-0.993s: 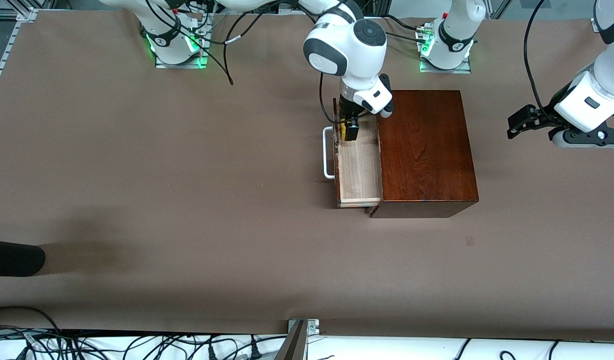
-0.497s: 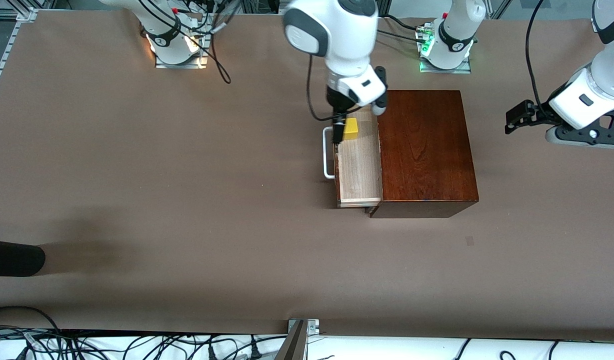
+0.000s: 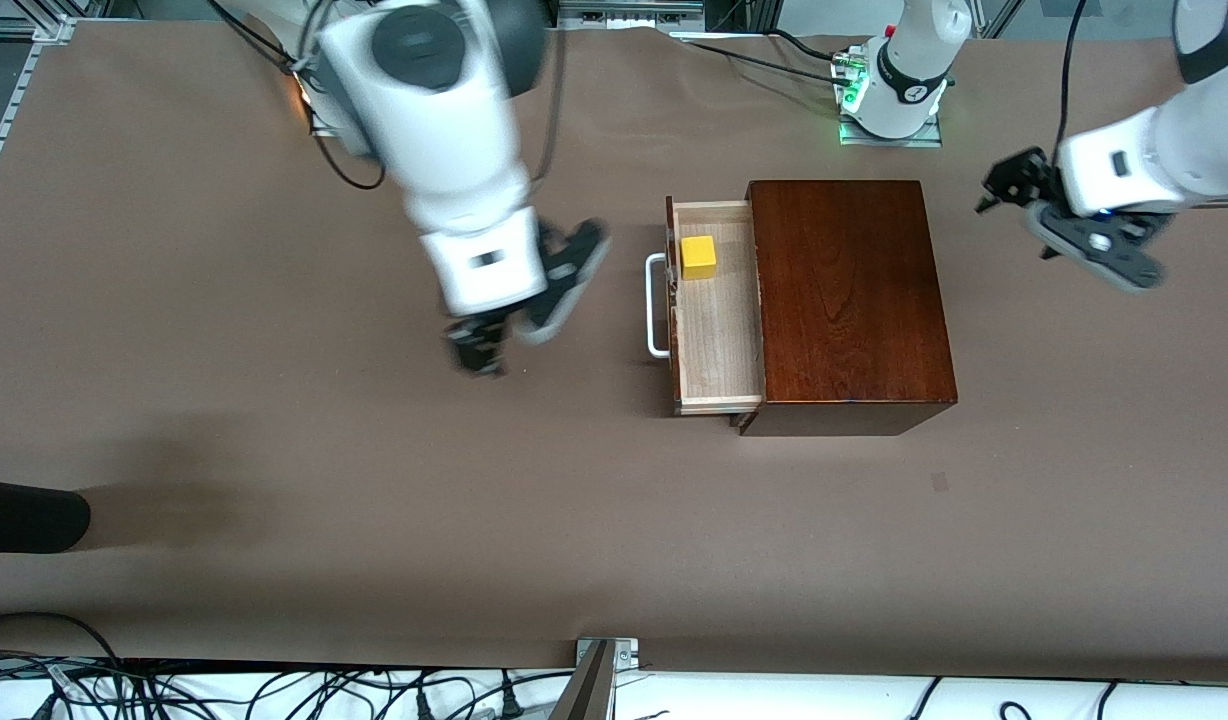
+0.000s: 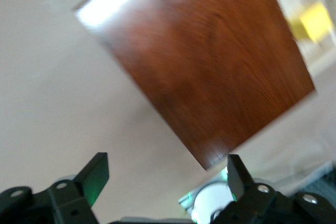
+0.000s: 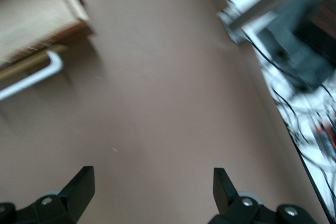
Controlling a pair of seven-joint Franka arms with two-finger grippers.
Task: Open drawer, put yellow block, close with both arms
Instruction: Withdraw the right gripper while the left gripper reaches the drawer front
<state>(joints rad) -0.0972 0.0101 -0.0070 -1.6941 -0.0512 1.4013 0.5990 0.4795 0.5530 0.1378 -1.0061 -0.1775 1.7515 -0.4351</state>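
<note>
The drawer [image 3: 716, 330] stands open from the dark reddish-brown box [image 3: 846, 300], its white handle [image 3: 656, 306] toward the right arm's end of the table. The yellow block [image 3: 698, 257] lies in the drawer's corner farthest from the front camera; it also shows in the left wrist view [image 4: 314, 21]. My right gripper [image 3: 479, 350] is open and empty over bare table beside the handle; the handle shows in its wrist view [image 5: 31, 77]. My left gripper [image 3: 1014, 185] is open and empty above the table at the left arm's end, beside the box [image 4: 205, 61].
A black object [image 3: 24, 515] lies at the table's edge on the right arm's end, nearer the front camera. Cables [image 3: 274, 690] and a metal bracket [image 3: 599, 670] run along the table's front edge.
My right gripper let go of the yellow block in the drawer, rose and swung away toward the right arm's end. My left gripper shifted and turned toward the box.
</note>
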